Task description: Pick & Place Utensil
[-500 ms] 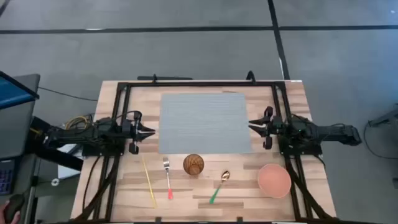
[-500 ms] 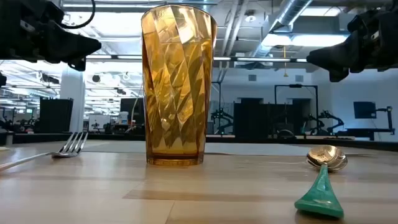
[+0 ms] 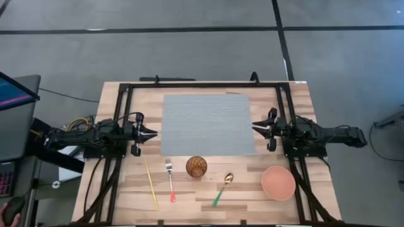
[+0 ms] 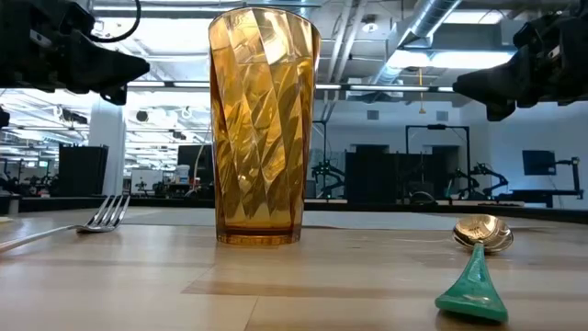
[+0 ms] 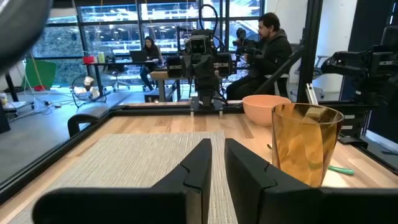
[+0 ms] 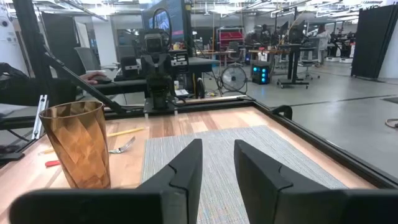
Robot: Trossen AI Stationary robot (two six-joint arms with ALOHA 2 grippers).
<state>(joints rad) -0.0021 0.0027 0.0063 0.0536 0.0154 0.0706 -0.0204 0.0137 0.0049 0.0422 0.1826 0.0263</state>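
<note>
A fork (image 3: pixel 170 178) with a red handle tip lies flat on the table near the front edge, left of an upright amber cup (image 3: pixel 196 166). A spoon (image 3: pixel 222 188) with a green handle lies right of the cup; in the low view its bowl (image 4: pixel 484 233) rests on the wood. My left gripper (image 3: pixel 155 133) hovers at the left edge of the grey placemat (image 3: pixel 208 123), open by a narrow gap (image 5: pixel 217 152). My right gripper (image 3: pixel 254 129) hovers at the mat's right edge, also open (image 6: pixel 217 152). Both are above the table and touch nothing.
A pink bowl (image 3: pixel 278 182) sits at the front right. A thin yellow stick (image 3: pixel 151 184) lies left of the fork. A black frame (image 3: pixel 202 84) runs around the table's far and side edges. People sit at desks beyond the table in the left wrist view.
</note>
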